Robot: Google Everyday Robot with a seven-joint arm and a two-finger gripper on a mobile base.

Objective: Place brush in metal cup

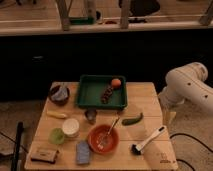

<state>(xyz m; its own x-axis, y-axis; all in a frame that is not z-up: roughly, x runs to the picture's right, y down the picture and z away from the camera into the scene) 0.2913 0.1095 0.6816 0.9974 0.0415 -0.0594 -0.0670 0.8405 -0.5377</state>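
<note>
Single camera is looking down on the whole desk [146,100] from its front, mid-range. Arm [187,87] is entering at right; gripper is sitting in frame.

Lab-like test room: white robot arm [187,85], staged wooden table [145,100]; tool [168,117] beside table's right edge.

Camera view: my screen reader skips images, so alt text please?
The brush lies at the table's front right, apart from the metal cup beside the green tray. The robot arm is at right, its gripper in view.
</note>
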